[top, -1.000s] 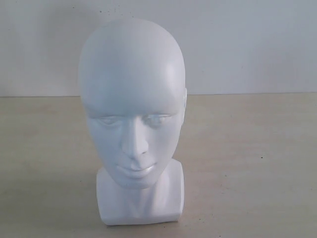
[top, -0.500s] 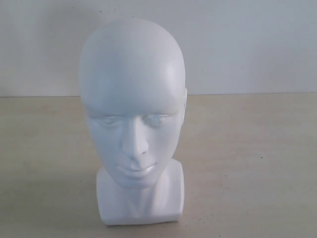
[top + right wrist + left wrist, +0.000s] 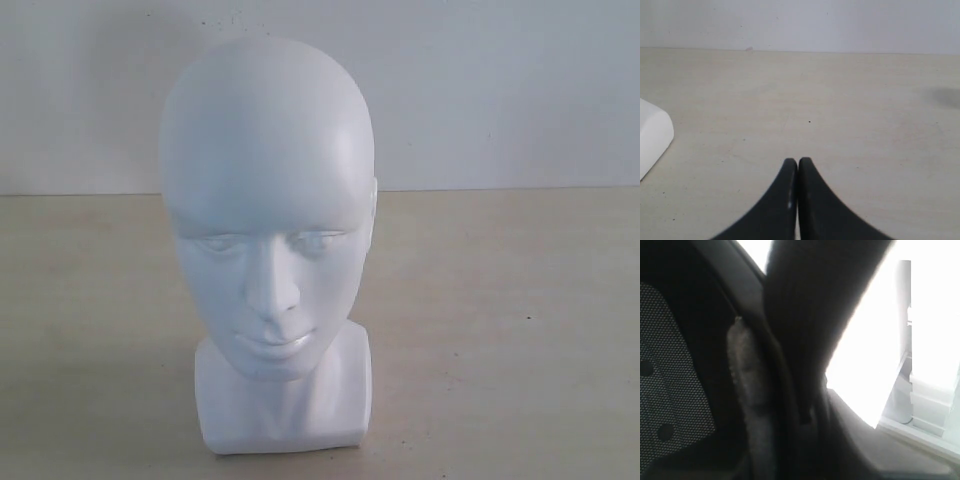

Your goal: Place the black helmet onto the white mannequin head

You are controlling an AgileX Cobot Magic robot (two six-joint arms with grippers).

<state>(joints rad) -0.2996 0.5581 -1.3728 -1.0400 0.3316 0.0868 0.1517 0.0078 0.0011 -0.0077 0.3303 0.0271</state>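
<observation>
The white mannequin head (image 3: 265, 200) stands upright on the table, facing the exterior camera, bare on top. Neither arm shows in that view. The black helmet (image 3: 685, 380) fills the left wrist view from very close: mesh lining, a grey padded edge (image 3: 747, 390) and a dark rim. It runs straight through my left gripper (image 3: 805, 440), whose fingers are lost in the dark and seem shut on the rim. My right gripper (image 3: 798, 162) is shut and empty, low over the table, with a corner of the head's white base (image 3: 652, 132) off to one side.
The beige table (image 3: 500, 320) runs back to a pale wall (image 3: 500, 90). Bright white room fittings (image 3: 925, 365) show past the helmet in the left wrist view. A faint shadow (image 3: 945, 95) lies on the table ahead of my right gripper.
</observation>
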